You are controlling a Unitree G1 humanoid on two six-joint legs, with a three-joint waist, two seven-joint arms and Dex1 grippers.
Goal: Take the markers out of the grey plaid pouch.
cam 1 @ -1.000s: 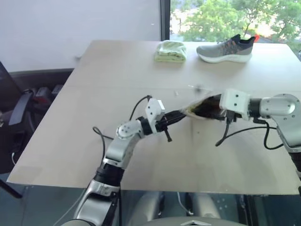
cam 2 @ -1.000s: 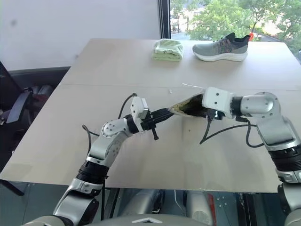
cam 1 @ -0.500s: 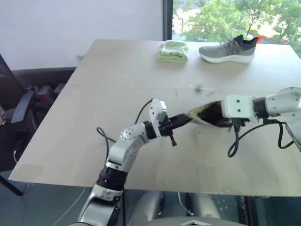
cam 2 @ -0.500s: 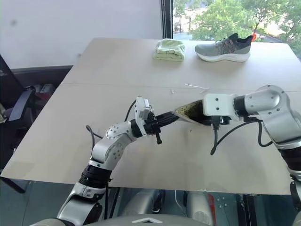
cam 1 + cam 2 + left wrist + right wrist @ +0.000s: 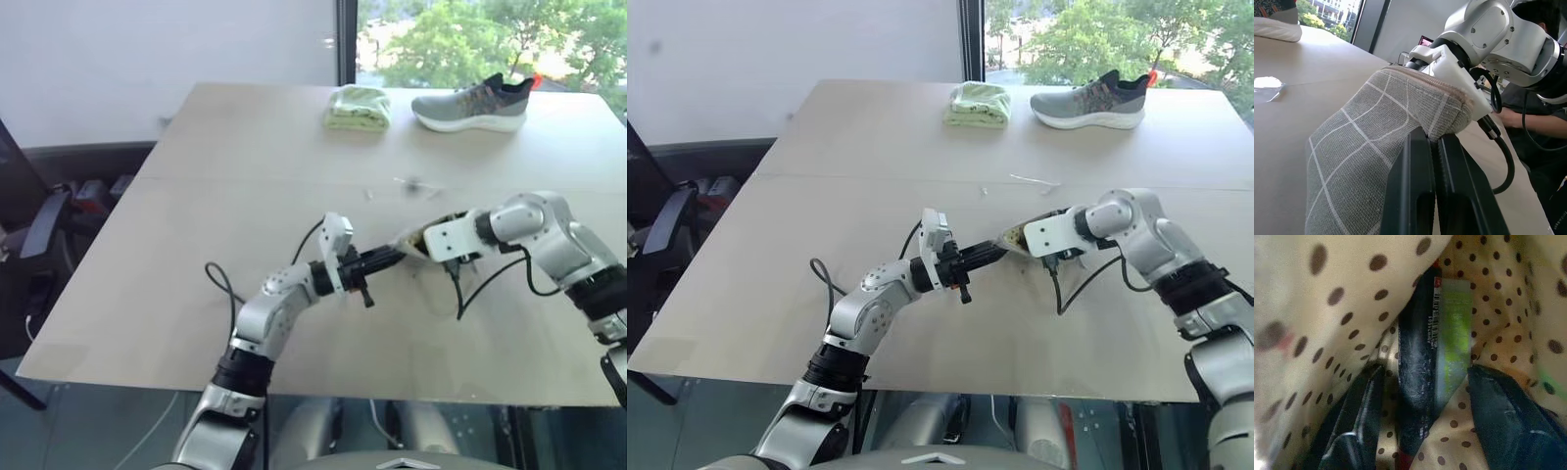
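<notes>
Here, near the middle of the pale wooden table (image 5: 196, 196), the left gripper (image 5: 1432, 147) has its two black fingers pressed together on a corner of the grey plaid fabric pouch (image 5: 1381, 142), pinching the cloth beside the zip edge. The right gripper (image 5: 1422, 431) reaches into the pouch's open mouth from the other side, its fingers spread on either side of a black-barrelled marker (image 5: 1418, 377) with a barcode strip and a green label, lying against the cream, brown-dotted lining (image 5: 1327, 323). Whether the fingers actually touch the marker is hard to judge from this close. A bit of red shows at the marker's lower end. In the head views, the pouch (image 5: 416, 240) sits between the two grippers, above the tabletop. At the far edge of the table lie a folded light-green cloth (image 5: 358, 106) and a grey knit running shoe (image 5: 475, 102), well apart from the pouch.
</notes>
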